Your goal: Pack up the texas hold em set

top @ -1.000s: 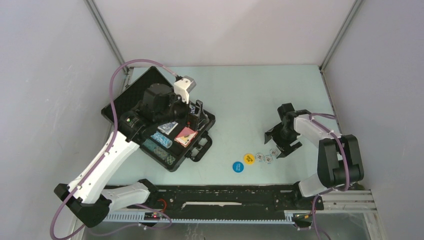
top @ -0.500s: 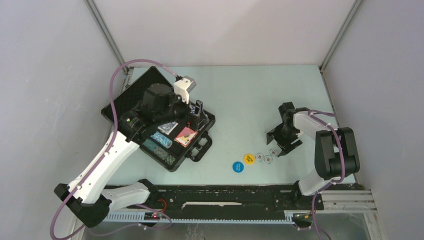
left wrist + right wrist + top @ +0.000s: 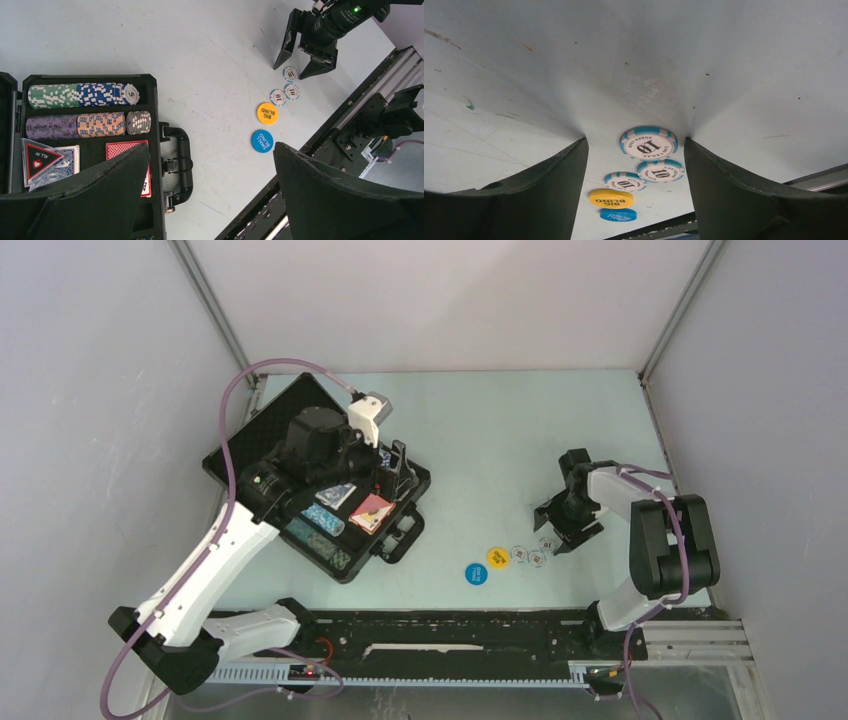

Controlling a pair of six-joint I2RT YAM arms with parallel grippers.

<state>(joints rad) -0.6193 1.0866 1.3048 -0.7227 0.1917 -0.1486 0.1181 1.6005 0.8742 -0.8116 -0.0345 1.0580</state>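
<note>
Jaws of right gripper [image 3: 635,141], slightly narrower than before, stand open and empty astride one of three white chips [image 3: 647,143] near one yellow disc [image 3: 611,198], one blue disc [image 3: 618,215]; left gripper [image 3: 210,150] gapes empty over briefcase [image 3: 90,78].

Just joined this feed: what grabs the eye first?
The open black case at the left, chips racked in rows, left gripper open above it. Right of it lie a blue disc, a yellow disc and three loose chips, the right gripper open astride the farthest.
</note>
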